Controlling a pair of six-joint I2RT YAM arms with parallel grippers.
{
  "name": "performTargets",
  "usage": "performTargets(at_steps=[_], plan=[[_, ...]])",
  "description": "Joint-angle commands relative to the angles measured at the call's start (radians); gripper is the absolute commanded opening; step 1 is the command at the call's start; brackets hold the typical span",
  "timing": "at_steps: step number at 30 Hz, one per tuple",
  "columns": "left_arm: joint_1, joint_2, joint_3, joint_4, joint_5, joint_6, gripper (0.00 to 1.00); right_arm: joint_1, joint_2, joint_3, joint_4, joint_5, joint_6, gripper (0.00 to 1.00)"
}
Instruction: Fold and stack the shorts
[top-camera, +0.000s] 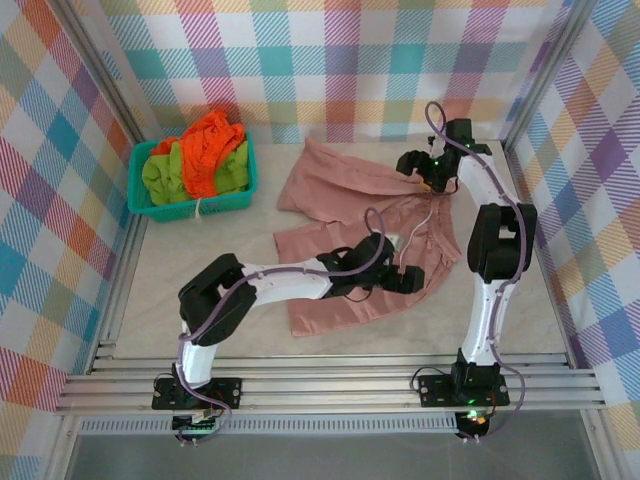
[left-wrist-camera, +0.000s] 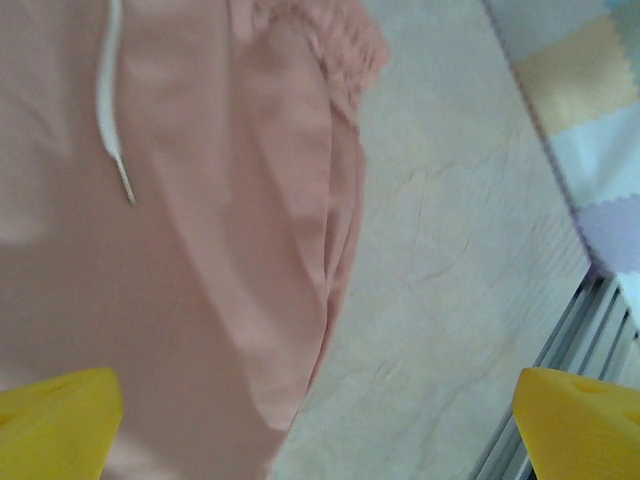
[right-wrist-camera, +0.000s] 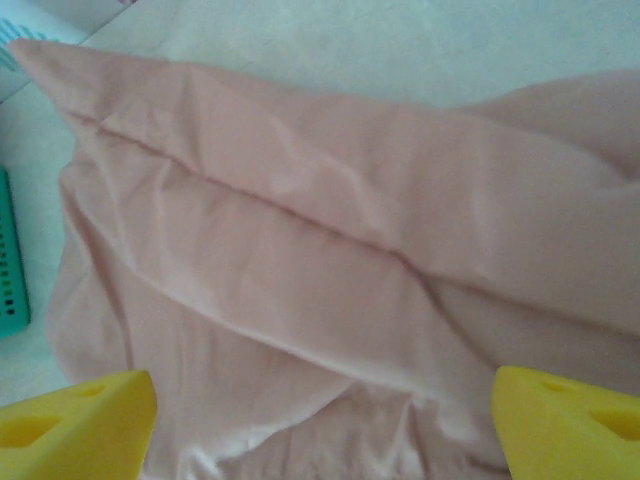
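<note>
Top external: left pincer (top-camera: 403, 277) and right pincer (top-camera: 422, 172) hang spread, empty; each should pinch an edge of the pink shorts (top-camera: 325, 185) beneath it, lifting together.

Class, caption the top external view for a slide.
Left gripper and right gripper, open, over pink shorts; orange shorts and green shorts in the basket.

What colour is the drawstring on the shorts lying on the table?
White; the drawstring on the pink shorts shows best in the left wrist view.
</note>
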Motion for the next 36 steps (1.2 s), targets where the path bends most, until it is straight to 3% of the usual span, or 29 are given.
performTargets(at_steps=[1,16,25,31,36], plan=[[-0.024,0.032,-0.028,-0.009,-0.005,0.003,1.00,-0.008,0.066,0.097,-0.080,0.017,0.004,0.87],[-0.038,-0.140,-0.411,-0.003,-0.089,-0.038,1.00,-0.023,0.273,0.356,-0.095,0.054,-0.009,0.86],[-0.038,-0.246,-0.501,-0.033,-0.123,-0.055,1.00,-0.058,0.449,0.566,-0.219,0.119,0.010,0.86],[-0.038,-0.296,-0.526,-0.025,-0.141,-0.066,1.00,-0.103,0.435,0.590,-0.182,0.000,0.055,0.87],[-0.037,-0.334,-0.454,-0.058,-0.138,-0.042,1.00,-0.091,0.260,0.475,-0.113,-0.079,0.033,0.90]])
